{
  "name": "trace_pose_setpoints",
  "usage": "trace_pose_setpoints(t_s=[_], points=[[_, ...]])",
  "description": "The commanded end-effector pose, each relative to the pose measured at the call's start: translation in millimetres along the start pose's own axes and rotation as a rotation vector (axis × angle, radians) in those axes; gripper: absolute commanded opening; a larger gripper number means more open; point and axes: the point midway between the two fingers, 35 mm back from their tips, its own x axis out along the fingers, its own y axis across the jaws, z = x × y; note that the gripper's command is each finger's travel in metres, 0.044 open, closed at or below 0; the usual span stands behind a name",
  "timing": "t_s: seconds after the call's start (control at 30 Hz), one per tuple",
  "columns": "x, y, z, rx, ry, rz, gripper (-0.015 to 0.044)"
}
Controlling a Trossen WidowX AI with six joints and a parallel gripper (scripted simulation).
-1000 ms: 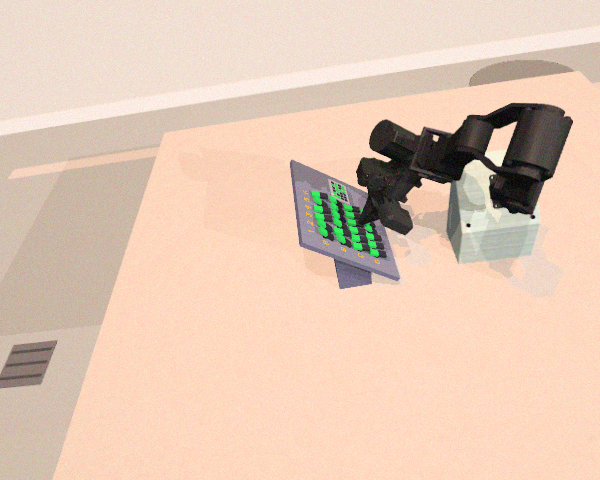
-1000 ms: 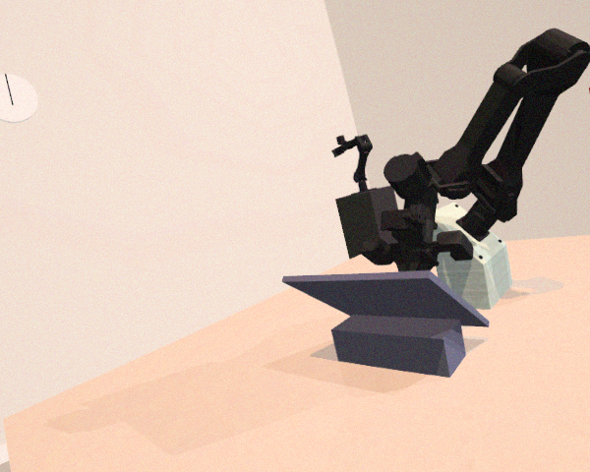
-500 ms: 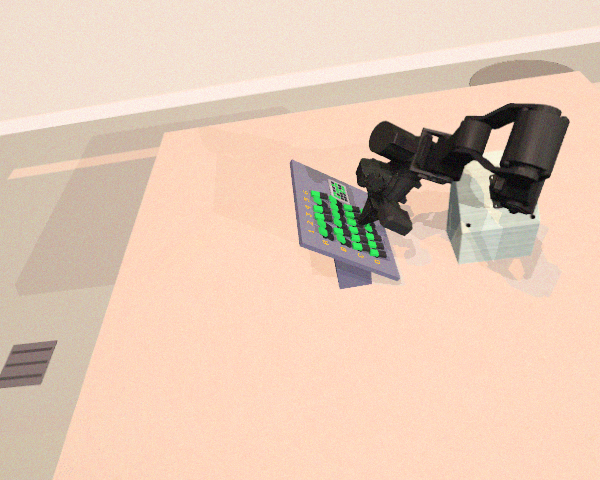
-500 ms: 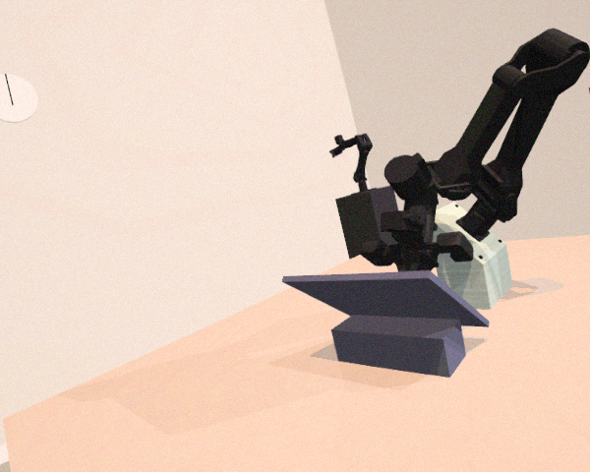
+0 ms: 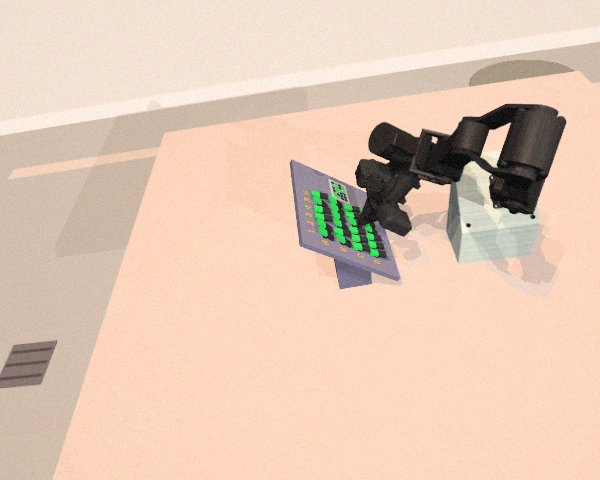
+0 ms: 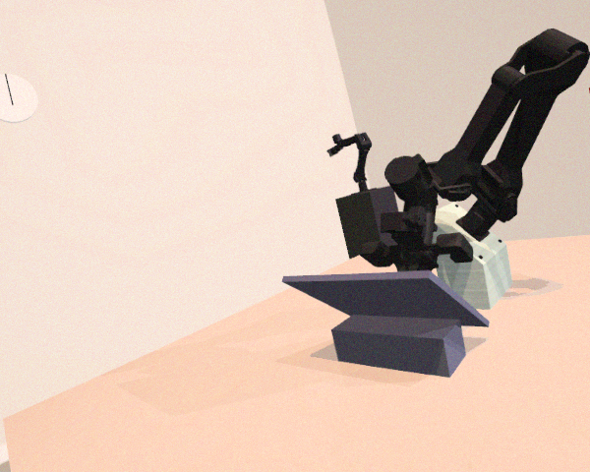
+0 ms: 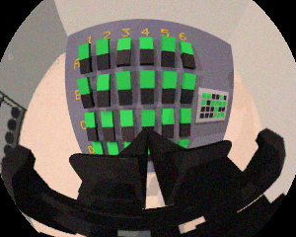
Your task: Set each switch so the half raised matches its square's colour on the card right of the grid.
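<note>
- The switches (image 5: 341, 222) sit in a grid of green and dark grey rockers on a slate-blue panel (image 5: 303, 227), lettered down one edge and numbered along another in orange.
- In the wrist view the grid (image 7: 138, 89) fills the upper middle, with its nearest row partly hidden behind the pincer.
- The small card (image 5: 337, 190) lies on the same panel just beside the grid, at the panel's far corner in the top view; in the wrist view it (image 7: 214, 106) sits right of the grid, and its squares are too small to read one by one.
- The pincer (image 5: 366, 215) is pressed together with nothing between its fingers, its dark tip pointing down at the grid's second row from the arm.
- Whether the tip touches a rocker cannot be told.
- The panel is tilted, raised on a block of the same colour (image 6: 396, 345), as the exterior view shows.
- The arm (image 6: 508, 122) bends over from a pale green pedestal (image 5: 463, 248) that stands near the panel.
- Everything rests on a peach surface (image 5: 238, 361).
</note>
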Motion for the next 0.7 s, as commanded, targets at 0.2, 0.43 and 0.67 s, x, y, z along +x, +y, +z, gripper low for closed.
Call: trace_pose_setpoints(t_s=[0.2, 0.43, 0.67], points=[[-45.2, -7.8, 1.7, 0.001, 0.034, -0.020, 0.0000], [-64.8, -2.0, 2.5, 0.006, 0.029, -0.009, 0.0000], [-66.5, 1.0, 12.1, 0.006, 0.029, -0.009, 0.0000]])
